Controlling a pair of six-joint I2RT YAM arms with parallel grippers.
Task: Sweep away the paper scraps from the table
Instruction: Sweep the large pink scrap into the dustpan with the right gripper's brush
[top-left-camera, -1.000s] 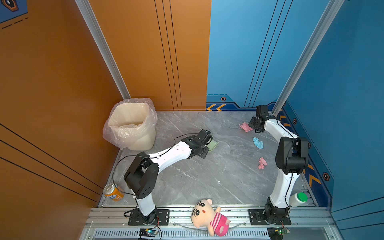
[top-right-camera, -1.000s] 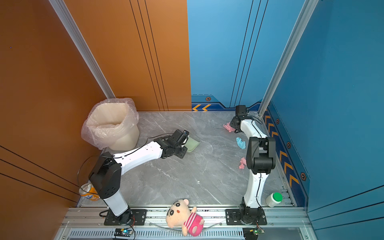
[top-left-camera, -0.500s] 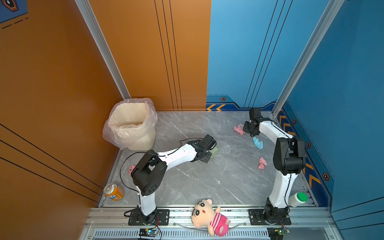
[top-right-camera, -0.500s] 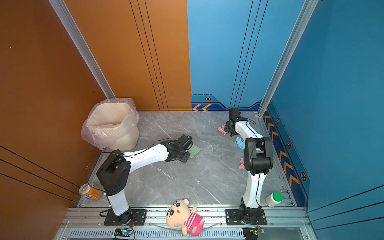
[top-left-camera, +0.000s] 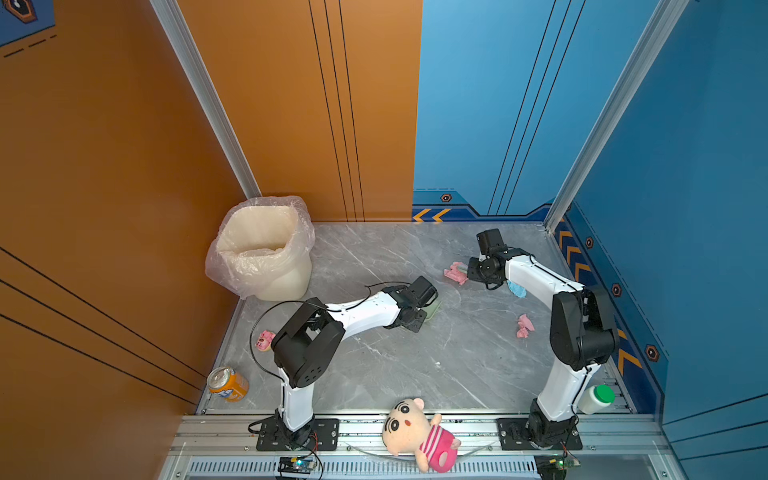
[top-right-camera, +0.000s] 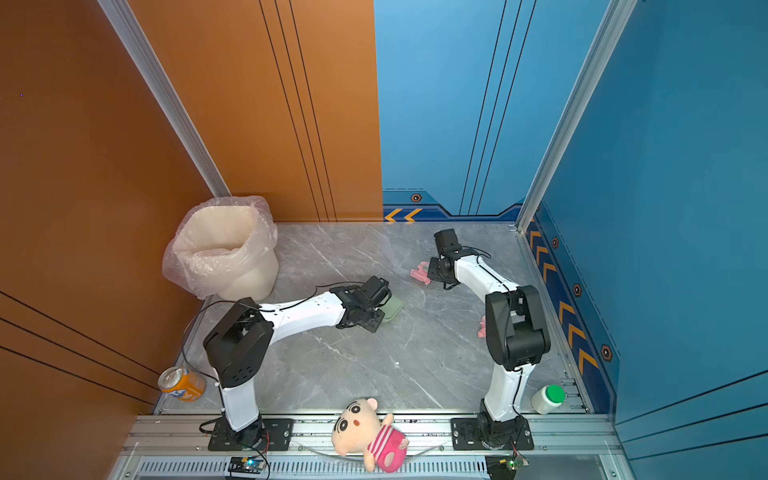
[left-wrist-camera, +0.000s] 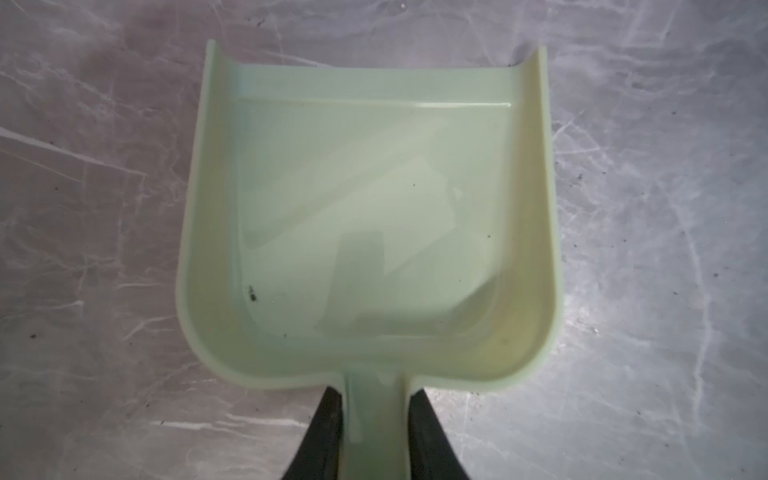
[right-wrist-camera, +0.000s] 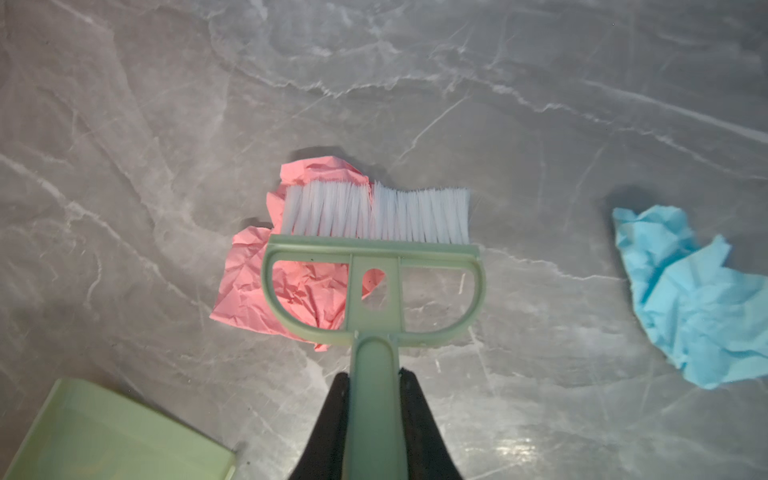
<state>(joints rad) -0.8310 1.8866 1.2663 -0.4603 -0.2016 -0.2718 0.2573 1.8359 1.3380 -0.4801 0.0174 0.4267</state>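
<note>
Pink scrap (right-wrist-camera: 245, 299) under right gripper's (right-wrist-camera: 375, 377) brush (right-wrist-camera: 374, 250)

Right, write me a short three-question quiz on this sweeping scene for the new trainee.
1. True or false: the pale green plastic dustpan, gripped by its handle in the left gripper, holds no paper.
2. What lies under the white bristles of the green plastic brush? A) a crumpled yellow paper wad B) the crumpled pink paper wad C) a crumpled lilac paper wad
3. Fill in: the right gripper is shut on the brush's ____.
Key: 1 true; 2 B; 3 handle.
</note>
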